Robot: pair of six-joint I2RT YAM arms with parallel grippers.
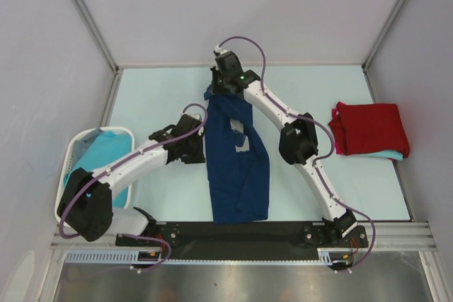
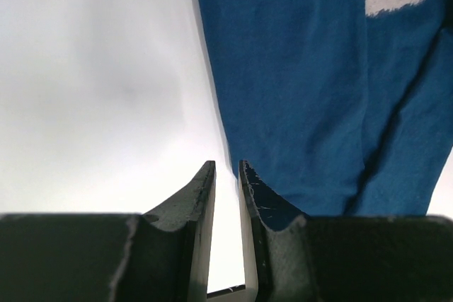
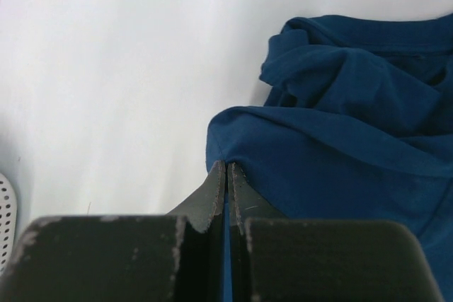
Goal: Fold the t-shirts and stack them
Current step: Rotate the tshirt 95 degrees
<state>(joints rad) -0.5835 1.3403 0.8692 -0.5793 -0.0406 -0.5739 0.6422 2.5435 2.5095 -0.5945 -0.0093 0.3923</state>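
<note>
A navy blue t-shirt (image 1: pixel 237 167) with a pale grey print (image 1: pixel 239 136) lies stretched lengthwise on the table's middle. My right gripper (image 1: pixel 221 90) is at its far end, shut on a bunched edge of the navy cloth (image 3: pixel 333 139); blue fabric shows between the right gripper's (image 3: pixel 226 165) jaws. My left gripper (image 1: pixel 200 148) sits at the shirt's left edge. In its wrist view the left gripper (image 2: pixel 226 167) is open by a narrow gap with only table showing between the fingers, and the navy t-shirt (image 2: pixel 311 97) lies just to the right. A folded red t-shirt (image 1: pixel 369 129) rests on a turquoise one (image 1: pixel 393 155) at the right.
A white perforated basket (image 1: pixel 69 155) stands at the table's left with a turquoise t-shirt (image 1: pixel 102 150) inside; its rim (image 3: pixel 3 217) shows at the right wrist view's left edge. Grey walls close the table in on three sides.
</note>
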